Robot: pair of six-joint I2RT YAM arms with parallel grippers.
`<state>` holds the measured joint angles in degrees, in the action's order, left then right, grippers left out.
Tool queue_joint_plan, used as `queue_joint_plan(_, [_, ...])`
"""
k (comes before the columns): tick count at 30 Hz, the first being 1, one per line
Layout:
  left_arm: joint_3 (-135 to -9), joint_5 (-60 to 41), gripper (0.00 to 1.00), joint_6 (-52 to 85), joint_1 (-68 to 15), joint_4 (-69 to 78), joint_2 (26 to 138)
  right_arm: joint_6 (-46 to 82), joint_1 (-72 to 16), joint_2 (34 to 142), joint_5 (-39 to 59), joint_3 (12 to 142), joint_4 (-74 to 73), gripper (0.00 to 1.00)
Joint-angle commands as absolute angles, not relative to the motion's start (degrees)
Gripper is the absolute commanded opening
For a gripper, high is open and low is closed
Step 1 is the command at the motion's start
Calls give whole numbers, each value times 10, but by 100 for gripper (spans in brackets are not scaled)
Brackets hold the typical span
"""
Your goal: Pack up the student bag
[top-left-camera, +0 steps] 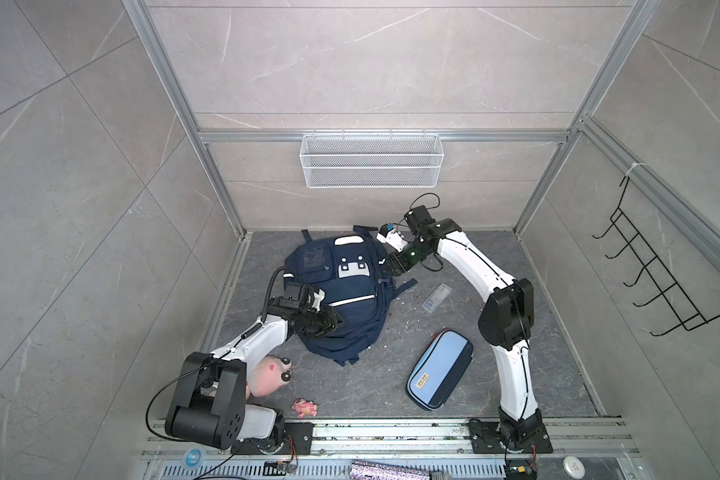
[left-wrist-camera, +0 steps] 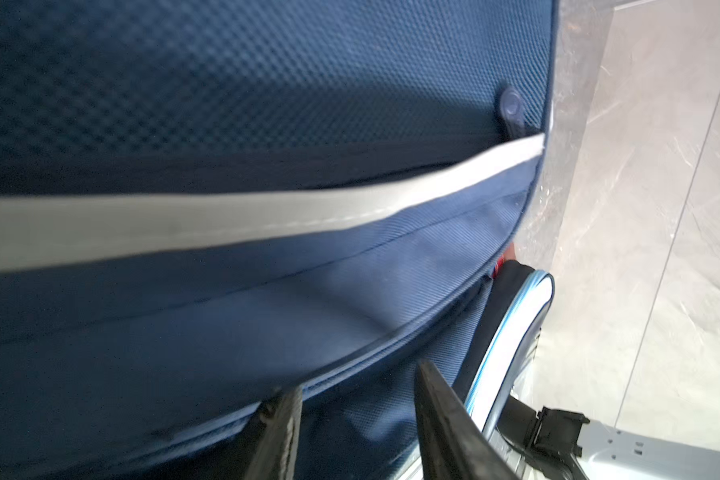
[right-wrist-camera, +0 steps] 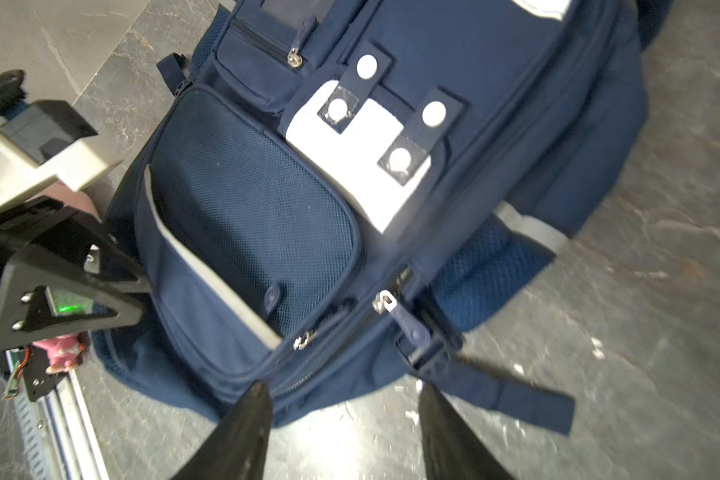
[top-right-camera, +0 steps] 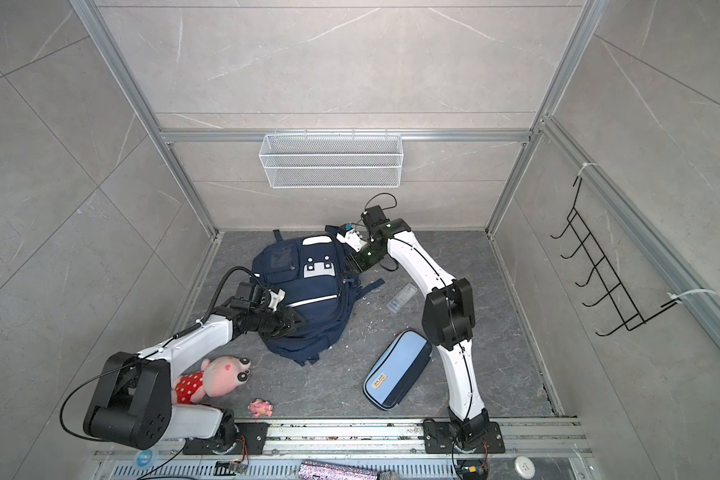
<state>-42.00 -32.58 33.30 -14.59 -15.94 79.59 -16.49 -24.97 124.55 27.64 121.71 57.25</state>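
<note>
Bright, soft, even light in both top views; faint shadows, bowed lines at edges. Blurs and smears in the left wrist view across the large navy-blue fabric backpack (left-wrist-camera: 225, 311).

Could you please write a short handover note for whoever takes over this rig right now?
Left gripper: open, against the front fabric of the student bag.
Right gripper: open, beside the bag near a zip pull, holding nothing.
Unpacked on the floor: pencil case, plush toy, pink figurine, clear plastic case.
Done: nothing packed; the zips look closed.
Left: open the bag, load the items, close it.
</note>
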Motion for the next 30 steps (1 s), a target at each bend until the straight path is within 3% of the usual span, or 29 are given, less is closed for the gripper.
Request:
queue_joint_plan(1, [-439, -357, 47, 302, -146, -129, 803, -175, -247, 1197, 259, 1202, 615, 59])
queue_joint_plan(16, [-411, -368, 39, 339, -148, -107, 824, -257, -239, 1260, 250, 1257, 632, 57])
queue_joint_plan(30, [-419, -298, 32, 347, -148, -250, 809, -359, -276, 1316, 258, 1245, 591, 51])
